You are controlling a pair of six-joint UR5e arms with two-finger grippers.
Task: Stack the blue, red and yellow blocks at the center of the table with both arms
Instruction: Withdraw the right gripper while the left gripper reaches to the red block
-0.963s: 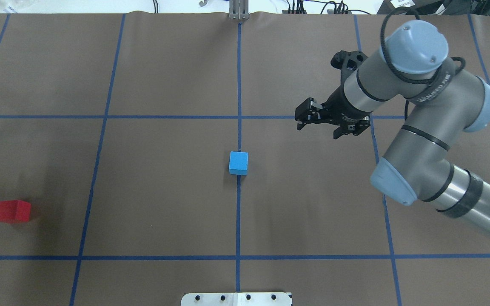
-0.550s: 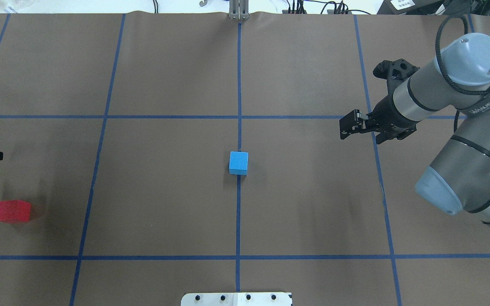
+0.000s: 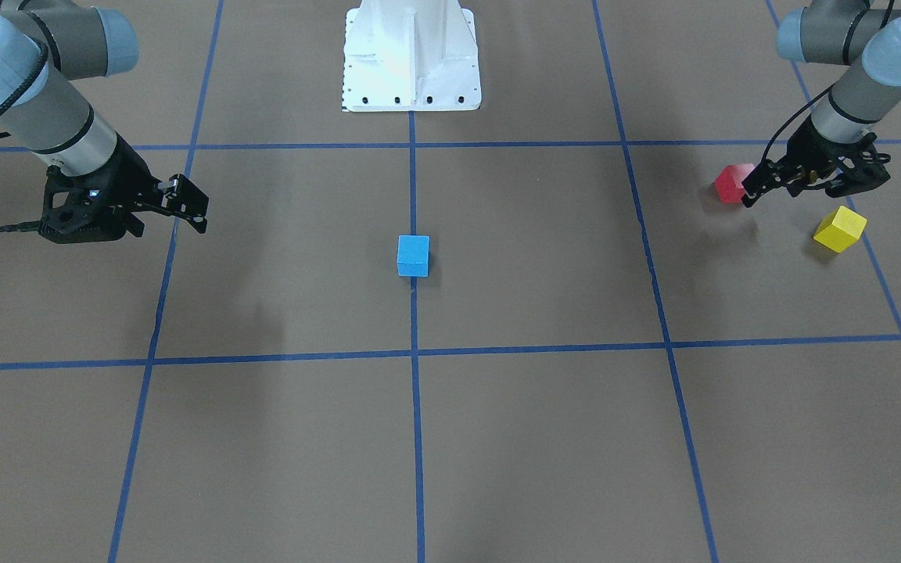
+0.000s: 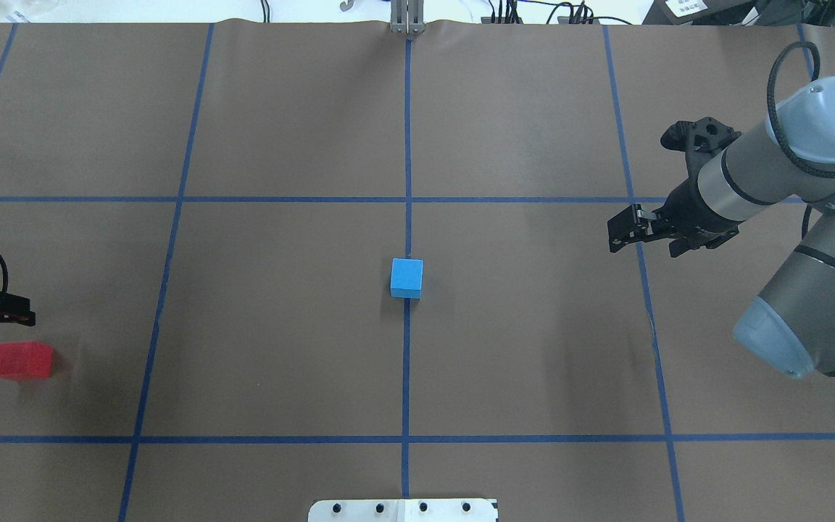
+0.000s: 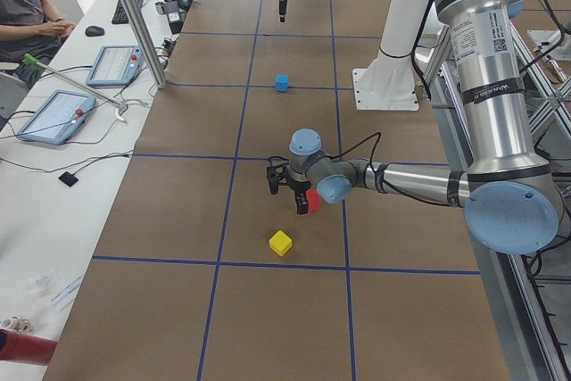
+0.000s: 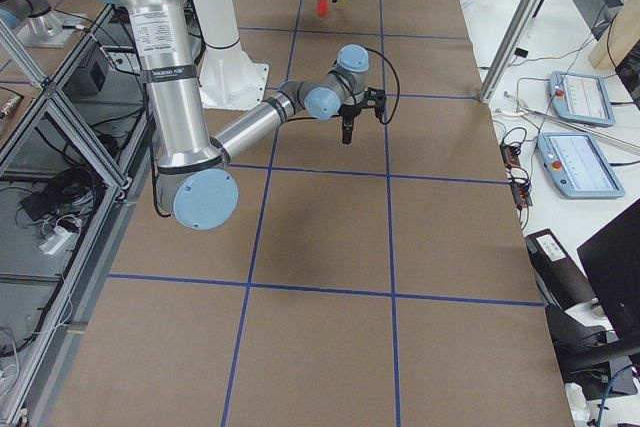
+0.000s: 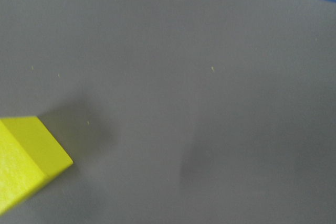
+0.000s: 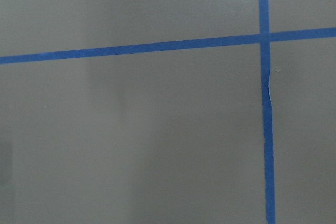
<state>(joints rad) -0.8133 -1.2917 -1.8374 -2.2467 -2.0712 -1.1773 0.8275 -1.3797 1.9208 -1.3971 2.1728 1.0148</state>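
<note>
The blue block (image 4: pixel 406 278) sits alone at the table's centre on the middle line. The red block (image 4: pixel 22 360) lies at the far left; it also shows in the front view (image 3: pixel 730 184). The yellow block (image 3: pixel 840 228) lies just beyond it, and its corner fills the lower left of the left wrist view (image 7: pixel 26 166). My left gripper (image 3: pixel 752 191) hovers open and empty between the red and yellow blocks, close over the red one. My right gripper (image 4: pixel 615 235) is open and empty, well to the right of the blue block.
The white robot base (image 3: pixel 411 55) stands at the table's near edge on the centre line. Blue tape lines (image 4: pixel 406 145) divide the brown table cover into squares. Tablets and cables (image 5: pixel 53 113) lie on a side bench beyond the table's far edge.
My right arm has pulled back to the right, away from the blue block. My left gripper has come in from the left edge and moved toward the red block.
</note>
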